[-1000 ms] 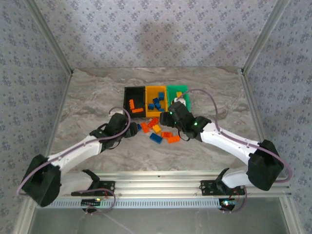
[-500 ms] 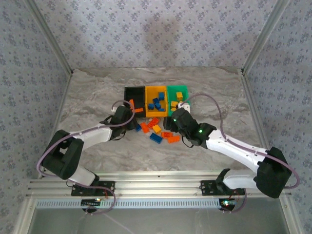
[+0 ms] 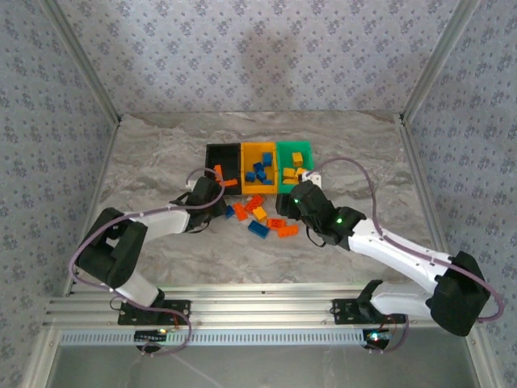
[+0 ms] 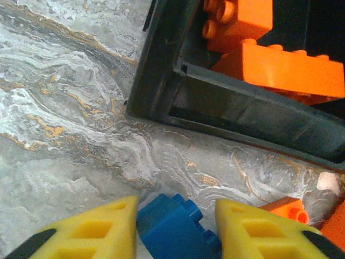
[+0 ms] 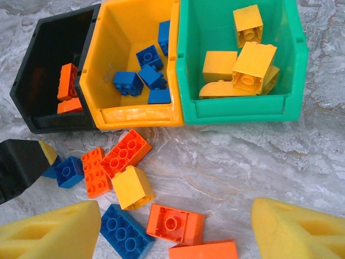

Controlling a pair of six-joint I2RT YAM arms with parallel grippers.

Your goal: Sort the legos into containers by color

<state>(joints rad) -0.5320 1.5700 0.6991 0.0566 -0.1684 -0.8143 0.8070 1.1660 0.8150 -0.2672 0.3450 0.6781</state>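
The containers stand in a row: a black bin (image 5: pixel 43 124) with orange legos, a yellow-orange bin (image 5: pixel 140 115) with blue ones, and a green bin (image 5: pixel 242 107) with yellow ones. My left gripper (image 4: pixel 175 224) is shut on a small blue lego (image 4: pixel 172 229) that rests on the table just in front of the black bin's corner (image 4: pixel 161 91). In front of the bins, my right gripper (image 5: pixel 175 231) hangs open above the loose legos: an orange one (image 5: pixel 125 152), a yellow one (image 5: pixel 132 186), a long blue one (image 5: pixel 125 232) and an upturned orange one (image 5: pixel 175 223).
The marble table (image 3: pixel 161 145) is bare to the left, right and behind the bins. The left arm (image 3: pixel 153 218) and right arm (image 3: pixel 388 246) reach in from the near edge and meet at the lego pile (image 3: pixel 262 218). Metal frame posts stand at the table's sides.
My left jaws have closed onto the small blue lego as that arm stretched toward the black bin. The right gripper has drifted slightly right and nearer, its jaws still apart.
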